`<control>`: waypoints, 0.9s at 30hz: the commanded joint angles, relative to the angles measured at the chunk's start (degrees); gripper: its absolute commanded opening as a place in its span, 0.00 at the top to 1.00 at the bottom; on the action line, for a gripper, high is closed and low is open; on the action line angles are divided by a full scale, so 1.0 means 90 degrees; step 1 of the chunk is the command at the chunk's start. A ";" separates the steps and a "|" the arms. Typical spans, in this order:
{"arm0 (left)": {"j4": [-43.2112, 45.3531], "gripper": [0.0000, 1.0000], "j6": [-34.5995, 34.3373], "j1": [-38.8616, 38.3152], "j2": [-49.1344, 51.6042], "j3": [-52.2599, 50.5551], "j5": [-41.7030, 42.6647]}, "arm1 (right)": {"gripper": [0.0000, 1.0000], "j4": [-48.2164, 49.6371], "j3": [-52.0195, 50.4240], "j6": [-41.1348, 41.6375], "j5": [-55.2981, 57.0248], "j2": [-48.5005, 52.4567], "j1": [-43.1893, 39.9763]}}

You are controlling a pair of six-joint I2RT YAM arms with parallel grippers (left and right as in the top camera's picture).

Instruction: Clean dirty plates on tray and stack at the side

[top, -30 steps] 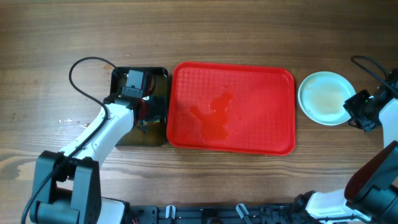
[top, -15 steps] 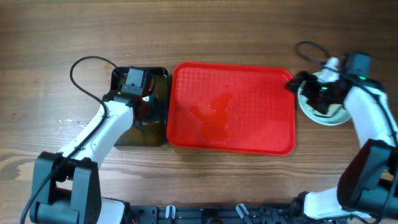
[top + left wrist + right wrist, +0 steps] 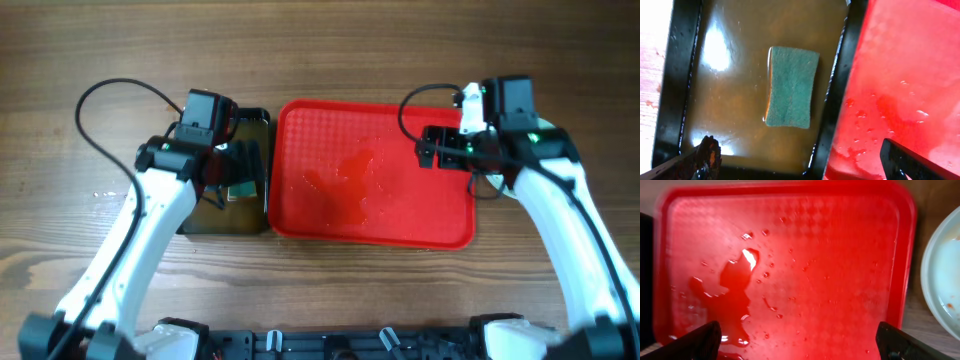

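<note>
You see the tray [image 3: 330,125] in the middle of the overhead view, with its long axis running from left to right and its flat side up. No plate lies on it, only a shallow puddle [image 3: 350,190] near its centre, so I judge that the washing is done or almost done.

The plate [image 3: 942,265] shows at the right edge of the right wrist view. It lies flat on the table [image 3: 100,60], open face up, just beside the right rim of the tray. It is round, so it has no long axis. A small orange speck [image 3: 952,305] is on it near the frame edge. You cannot tell if other plates lie under it, and in the overhead view the right arm covers this place.

The right gripper [image 3: 799,332] hangs above the right half of the tray, its fingers spread wide, and it holds nothing. The left gripper [image 3: 800,152] hangs above the black basin [image 3: 670,100], also wide open and empty.

The green sponge [image 3: 790,87] lies in the brown water of the basin, with its long axis about top to bottom in the left wrist view. The basin stands against the left rim of the tray, probably so that the way to the sponge is short.
</note>
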 commanded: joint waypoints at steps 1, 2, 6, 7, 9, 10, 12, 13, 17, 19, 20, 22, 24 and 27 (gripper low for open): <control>0.0155 0.00 0.0085 -0.0277 -0.1030 -0.0583 0.0010 | 0.01 0.0141 -0.0799 0.0238 0.0255 -0.1251 0.0010; 0.0243 0.00 0.0085 -0.0408 -0.1477 -0.0840 0.0005 | 0.00 0.0199 -0.1081 0.0243 0.0457 -0.1775 0.0010; 0.0279 0.00 0.0080 -0.0775 -0.3264 -0.1511 -0.0187 | 0.01 0.0136 -0.1452 0.0073 0.0692 -0.3565 0.0010; 0.0277 0.00 0.0078 -0.0789 -0.3699 -0.1617 -0.0185 | 0.00 0.0141 -0.1452 0.0095 0.0692 -0.3925 0.0010; 0.0257 0.00 0.0080 -0.0787 -0.4369 -0.1729 -0.0211 | 0.01 0.0175 -0.1452 0.0100 0.0729 -0.4398 0.0010; 0.0253 0.00 0.0085 -0.0787 -0.4588 -0.1756 -0.0240 | 0.00 0.0170 -0.1452 0.0102 0.0736 -0.4541 0.0010; 0.0168 0.00 0.0083 -0.0789 -0.4826 -0.1758 -0.0277 | 0.01 0.0158 -0.1452 0.0102 0.0736 -0.4619 0.0010; 0.0165 0.00 0.0085 -0.0789 -0.4830 -0.1758 -0.0277 | 0.01 0.0148 -0.1452 0.0102 0.0738 -0.4602 0.0010; 0.0163 0.00 0.0085 -0.0789 -0.4816 -0.1758 -0.0279 | 0.01 0.0124 -0.1455 0.0100 0.0738 -0.4442 0.0010; 0.0163 0.00 0.0085 -0.0789 -0.4816 -0.1758 -0.0277 | 0.01 0.0119 -0.1455 0.0102 0.0736 -0.4328 0.0010; 0.0163 0.00 0.0083 -0.0789 -0.4816 -0.1758 -0.0279 | 0.00 0.0119 -0.1455 0.0102 0.0736 -0.4277 0.0010; 0.0163 0.00 0.0083 -0.0789 -0.4816 -0.1758 -0.0279 | 0.01 0.0121 -0.1455 0.0102 0.0736 -0.4116 0.0010; 0.0163 0.00 0.0083 -0.0789 -0.4816 -0.1758 -0.0277 | 0.01 0.0121 -0.1455 0.0102 0.0736 -0.3888 0.0010; 0.0163 0.00 0.0083 -0.0789 -0.4816 -0.1758 -0.0277 | 0.00 0.0121 -0.1455 0.0102 0.0736 -0.3509 0.0010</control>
